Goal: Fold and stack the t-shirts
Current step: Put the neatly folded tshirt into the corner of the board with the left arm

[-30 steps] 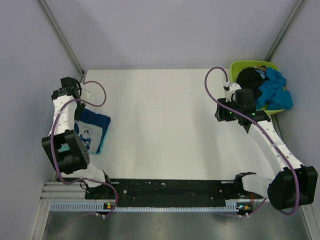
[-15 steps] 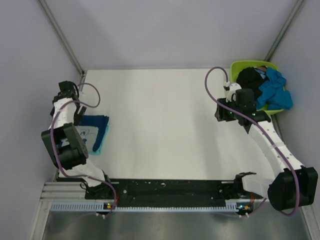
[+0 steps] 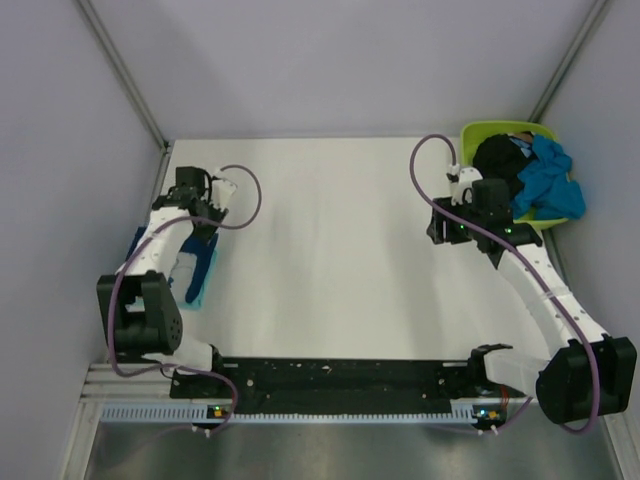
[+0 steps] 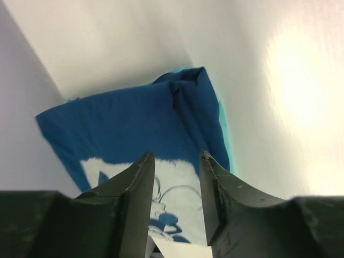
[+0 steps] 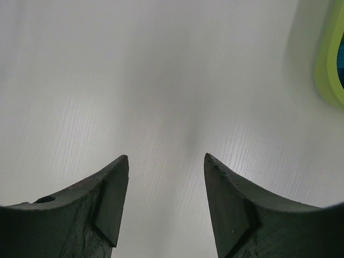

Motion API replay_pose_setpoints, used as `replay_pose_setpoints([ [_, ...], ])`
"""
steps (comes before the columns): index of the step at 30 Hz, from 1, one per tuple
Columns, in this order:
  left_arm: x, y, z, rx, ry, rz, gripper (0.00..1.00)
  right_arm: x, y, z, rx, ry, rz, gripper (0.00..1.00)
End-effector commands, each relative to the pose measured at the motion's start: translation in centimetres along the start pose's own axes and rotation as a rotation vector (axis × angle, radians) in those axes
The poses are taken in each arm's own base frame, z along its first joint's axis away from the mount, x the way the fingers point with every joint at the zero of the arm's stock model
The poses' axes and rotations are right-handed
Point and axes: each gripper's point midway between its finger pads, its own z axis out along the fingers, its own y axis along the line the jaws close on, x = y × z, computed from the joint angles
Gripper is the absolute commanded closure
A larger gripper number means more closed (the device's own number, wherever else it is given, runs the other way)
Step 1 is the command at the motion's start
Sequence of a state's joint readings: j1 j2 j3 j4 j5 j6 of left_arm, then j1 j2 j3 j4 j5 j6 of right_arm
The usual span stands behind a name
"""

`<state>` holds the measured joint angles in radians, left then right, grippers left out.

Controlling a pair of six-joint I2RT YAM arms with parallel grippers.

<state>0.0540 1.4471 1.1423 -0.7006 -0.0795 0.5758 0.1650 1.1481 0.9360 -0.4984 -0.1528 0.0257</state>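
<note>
At the near left of the white tabletop point(image 3: 330, 260) lies a folded navy t-shirt point(image 4: 129, 115). Its pale blue-white print point(image 4: 177, 180) faces up, and it sits close to the left wall. It rests on top of a light teal t-shirt point(image 3: 200, 290), of which only a thin edge shows along the right side and the far corner of the navy one. In the left wrist view a small crease shows at the navy shirt's far right corner.

The left hand point(image 4: 176, 156) hangs over this stack. Its two dark fingers point(image 4: 137, 183) are parted with nothing between them, and the print shows through the gap. I cannot tell whether the fingertips touch the cloth.

Farther back on the right side, the right hand point(image 5: 165, 157) is above bare tabletop. Its fingers are spread apart and empty, and it is just left of the lime-green plastic tub point(image 3: 480, 130).

The tub stands in the far right corner. It holds a bunched black t-shirt point(image 3: 497, 160) on its left. A crumpled bright blue t-shirt point(image 3: 548, 180) lies on its right and spills over the tub's right rim. In the right wrist view only a curve of the tub's green rim shows at the right edge.
</note>
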Motion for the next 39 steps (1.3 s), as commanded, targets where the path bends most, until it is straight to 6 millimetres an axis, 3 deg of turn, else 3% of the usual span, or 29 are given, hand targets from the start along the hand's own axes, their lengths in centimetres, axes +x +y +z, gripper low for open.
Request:
replay_pose_setpoints([
  [1, 0.5, 1.1, 3.8, -0.075, 0.117, -0.078, 0.61, -1.3, 0.0, -1.1, 0.000, -0.074, -0.011, 0.42],
  [3, 0.1, 1.6, 4.4, -0.101, 0.109, -0.084, 0.62, -1.4, 0.0, -1.2, 0.003, -0.077, -0.013, 0.42],
  [10, -1.2, 0.1, 5.7, -0.015, 0.059, -0.111, 0.64, -0.9, -0.4, -1.0, 0.022, -0.065, -0.021, 0.42],
  [12, -1.1, 0.5, 6.2, -0.043, 0.064, -0.113, 0.76, -0.8, -0.5, -0.8, 0.025, -0.059, -0.017, 0.42],
  [15, -1.0, 0.5, 6.8, -0.046, 0.069, -0.099, 0.81, -0.9, -0.5, -0.8, 0.022, -0.060, -0.021, 0.42],
  [18, -0.9, 0.6, 7.0, -0.050, 0.075, -0.097, 1.00, -1.0, -0.5, -0.8, 0.024, -0.062, -0.023, 0.42],
  [23, -2.1, 0.7, 5.7, -0.042, 0.018, -0.103, 1.00, -1.0, -0.5, -1.0, 0.027, -0.068, -0.023, 0.42],
  [30, -4.6, -0.1, 1.1, -0.006, -0.152, -0.119, 1.00, -0.9, -0.5, -0.9, 0.027, -0.063, -0.025, 0.42],
  [35, -3.7, -1.1, 1.9, 0.027, -0.102, -0.110, 1.00, -1.0, -0.5, -0.9, 0.026, -0.065, -0.025, 0.42],
  [39, -3.1, -3.3, 3.6, 0.125, -0.060, -0.105, 1.00, -1.0, -0.6, -1.0, 0.028, -0.067, -0.025, 0.42],
])
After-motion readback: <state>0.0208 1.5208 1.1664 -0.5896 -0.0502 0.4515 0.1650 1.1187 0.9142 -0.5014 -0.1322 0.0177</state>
